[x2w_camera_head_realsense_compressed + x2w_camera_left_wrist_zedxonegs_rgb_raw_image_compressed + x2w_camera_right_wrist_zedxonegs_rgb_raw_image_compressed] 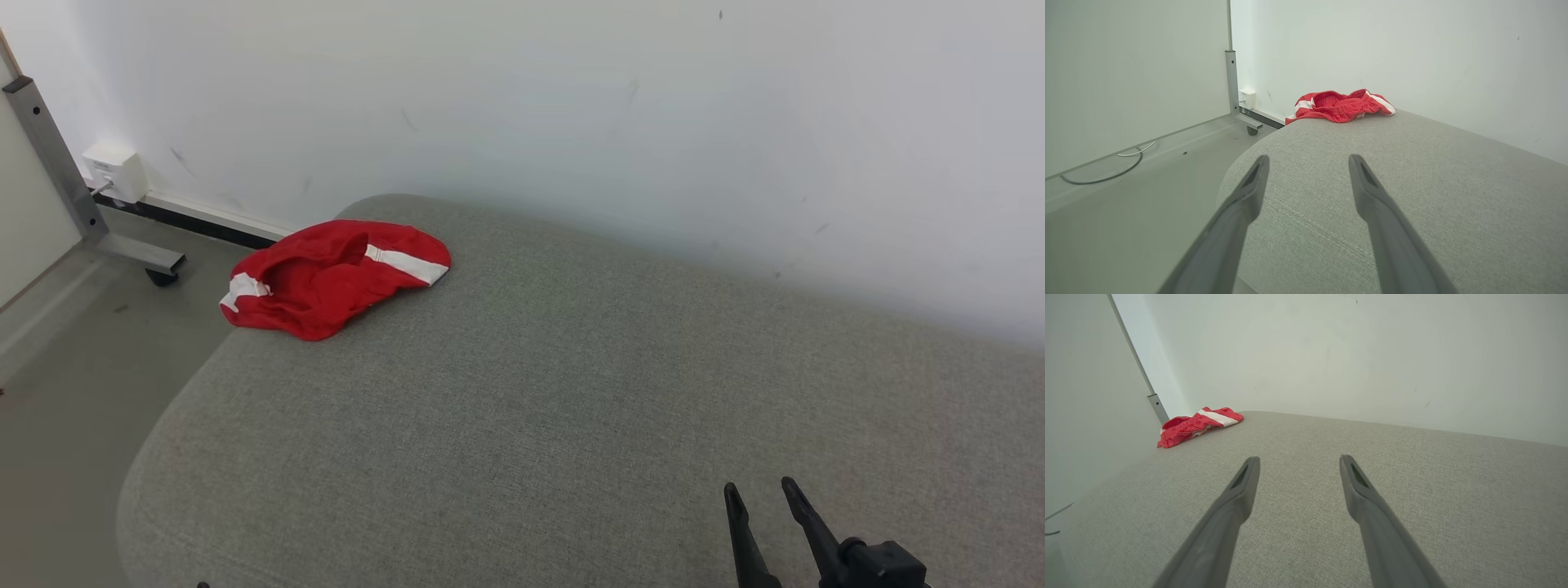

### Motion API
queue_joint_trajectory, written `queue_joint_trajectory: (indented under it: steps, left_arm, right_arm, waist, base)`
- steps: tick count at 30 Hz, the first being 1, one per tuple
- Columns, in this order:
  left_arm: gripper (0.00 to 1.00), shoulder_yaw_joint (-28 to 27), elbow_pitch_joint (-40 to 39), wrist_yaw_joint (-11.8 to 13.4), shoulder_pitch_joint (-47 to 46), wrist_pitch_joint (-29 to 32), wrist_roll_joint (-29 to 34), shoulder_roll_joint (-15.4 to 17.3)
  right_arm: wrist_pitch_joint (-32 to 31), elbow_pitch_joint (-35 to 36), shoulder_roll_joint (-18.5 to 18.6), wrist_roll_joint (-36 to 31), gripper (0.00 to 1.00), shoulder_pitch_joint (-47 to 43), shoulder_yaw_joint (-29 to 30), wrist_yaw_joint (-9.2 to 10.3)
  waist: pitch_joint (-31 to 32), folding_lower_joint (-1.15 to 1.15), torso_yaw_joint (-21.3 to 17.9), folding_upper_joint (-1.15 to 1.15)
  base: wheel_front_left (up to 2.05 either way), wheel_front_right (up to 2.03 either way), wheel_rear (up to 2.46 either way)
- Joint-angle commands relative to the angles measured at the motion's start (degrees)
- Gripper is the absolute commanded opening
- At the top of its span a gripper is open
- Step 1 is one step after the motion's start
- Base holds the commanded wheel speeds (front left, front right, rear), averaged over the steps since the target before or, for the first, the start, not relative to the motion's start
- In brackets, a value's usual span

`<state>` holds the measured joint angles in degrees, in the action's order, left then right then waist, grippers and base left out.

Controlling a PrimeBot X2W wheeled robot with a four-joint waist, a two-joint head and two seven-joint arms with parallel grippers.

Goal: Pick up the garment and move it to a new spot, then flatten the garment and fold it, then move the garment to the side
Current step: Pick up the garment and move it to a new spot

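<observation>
From the head view, the red garment lies crumpled at the upper left of the frame, on the far corner of the grey cushion and close under the white wall. The right gripper pokes in at the lower right, fingers parted with nothing between them, well apart from the cloth. In the left wrist view the left gripper is spread and empty too, low over the cushion's near edge. The garment sits at the upper middle of the frame with its gathered waistband turned this way. One white-striped end seems to droop over the cushion's rim, though I can't be sure from this angle. In the right wrist view the garment is small at the middle left, just beside a metal post. The pickup has not begun. I'd judge the left arm better placed: pinch the bunched waistband rather than one loose layer, lift clear, then carry it toward the open middle of the cushion.
</observation>
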<state>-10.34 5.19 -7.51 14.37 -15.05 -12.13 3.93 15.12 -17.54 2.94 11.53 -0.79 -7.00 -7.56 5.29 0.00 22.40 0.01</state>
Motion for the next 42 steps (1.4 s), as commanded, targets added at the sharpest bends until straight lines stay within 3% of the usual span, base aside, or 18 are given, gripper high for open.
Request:
queue_joint_trajectory:
  steps: [1,7,13,17,23,28,35,42]
  left_arm:
    - [1.00,-0.10,0.12,0.08,0.19,-0.15,0.09,0.12]
    - [1.00,-0.03,1.29,0.07,-1.69,-0.15,-1.98,0.23]
    - [1.00,1.67,3.56,0.07,-8.24,-0.15,-3.65,2.48]
    - [1.00,2.24,5.32,0.07,-13.43,0.15,-4.66,3.66]
    - [1.00,1.97,9.80,0.13,-26.31,5.33,-8.54,5.31]
    - [1.00,0.80,12.86,0.11,-36.33,10.85,-12.66,8.66]
    - [1.00,-2.24,14.81,0.08,-48.65,18.07,-25.62,15.12]
    - [1.00,-6.50,19.52,0.08,-55.59,25.47,-34.09,22.25]
  right_arm:
    - [0.00,0.24,-0.07,0.45,1.00,-0.52,-0.06,0.17]
    - [0.00,0.63,-0.07,0.63,1.00,-0.70,-0.28,0.17]
    - [0.00,1.43,-0.06,-0.63,1.00,0.12,-0.14,0.17]
    - [-0.03,2.38,0.26,-1.46,1.00,1.60,-0.09,0.17]
    - [-2.15,6.23,3.10,-2.98,1.00,5.47,-0.96,0.17]
    - [-5.04,12.99,6.17,-3.73,1.00,8.45,-1.13,0.17]
    - [-8.72,23.61,9.01,-4.78,1.00,7.07,1.61,0.17]
    - [-9.75,32.44,8.06,-5.42,1.00,2.85,4.71,0.17]
  waist:
    - [-0.11,0.00,0.10,-0.01]
    - [-0.73,0.00,0.22,-0.01]
    - [-3.37,0.00,-0.49,-0.01]
    - [-6.54,0.00,-1.80,-0.01]
    - [-15.92,0.00,-6.19,-0.01]
    - [-25.24,0.00,-10.92,-0.01]
    - [-36.10,0.00,-14.78,-0.01]
    - [-41.67,0.00,-17.90,-0.01]
  base:
    - [0.00,0.00,0.00]
    - [0.00,0.00,0.00]
    - [0.00,0.00,0.00]
    - [0.00,0.00,0.00]
    - [0.00,0.00,0.00]
    - [0.00,0.00,0.00]
    - [0.00,0.00,0.00]
    - [0.00,0.00,0.00]
